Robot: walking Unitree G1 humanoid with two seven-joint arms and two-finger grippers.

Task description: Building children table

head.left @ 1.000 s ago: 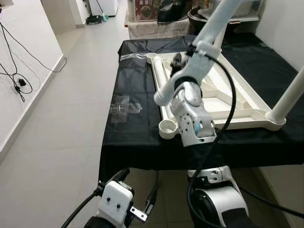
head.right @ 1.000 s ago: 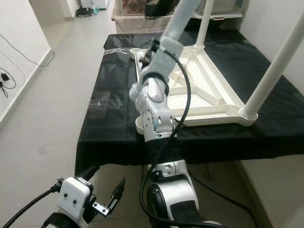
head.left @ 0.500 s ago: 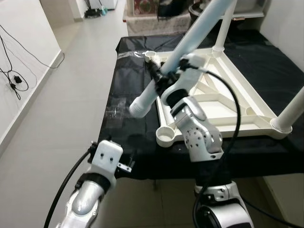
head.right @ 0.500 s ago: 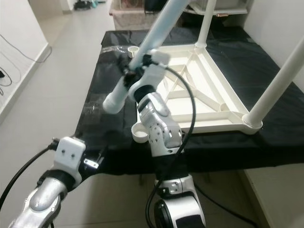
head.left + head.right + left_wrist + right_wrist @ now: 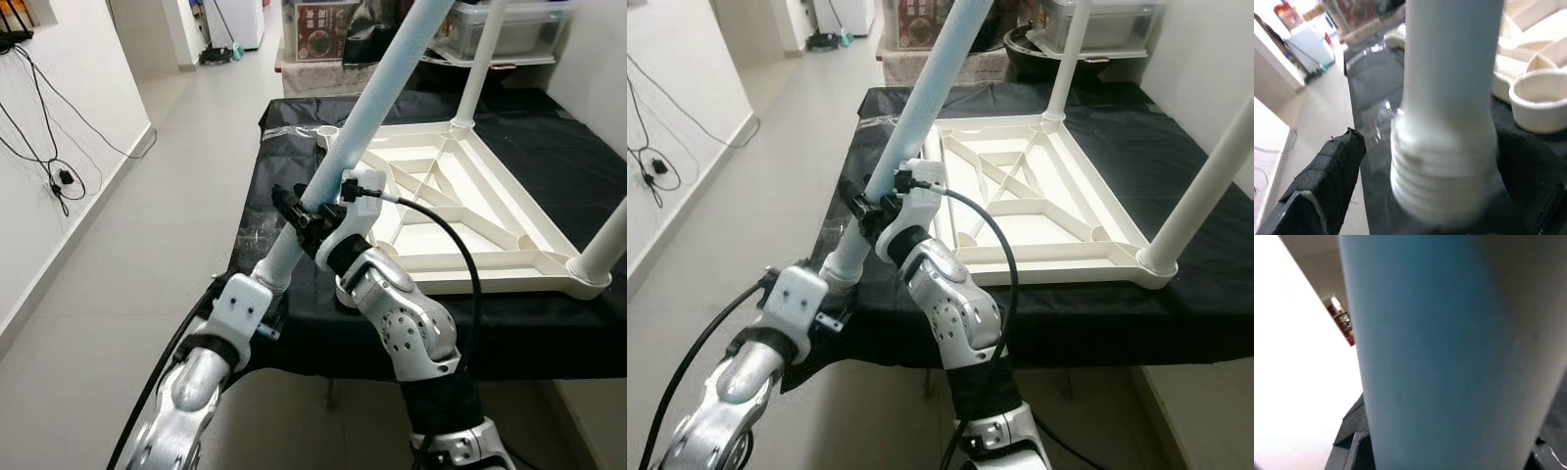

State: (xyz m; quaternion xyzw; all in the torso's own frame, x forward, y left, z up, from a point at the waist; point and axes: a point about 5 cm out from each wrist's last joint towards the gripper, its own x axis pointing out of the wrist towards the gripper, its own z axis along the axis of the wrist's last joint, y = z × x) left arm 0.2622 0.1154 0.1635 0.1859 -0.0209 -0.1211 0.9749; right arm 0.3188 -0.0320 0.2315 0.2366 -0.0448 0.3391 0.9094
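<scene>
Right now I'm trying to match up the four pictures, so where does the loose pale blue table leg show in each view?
Left eye view: the pale blue plastic table leg slants from top centre down to the left hand.
Right eye view: same slant, left of centre.
Left wrist view: its ribbed white end, centre.
Right wrist view: blurred blue shaft, close up.
Shared landmark: the cream upturned tabletop.

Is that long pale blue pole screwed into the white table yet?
No. The pale blue plastic leg leans tilted, its threaded end hanging free beside the empty corner socket.
</scene>
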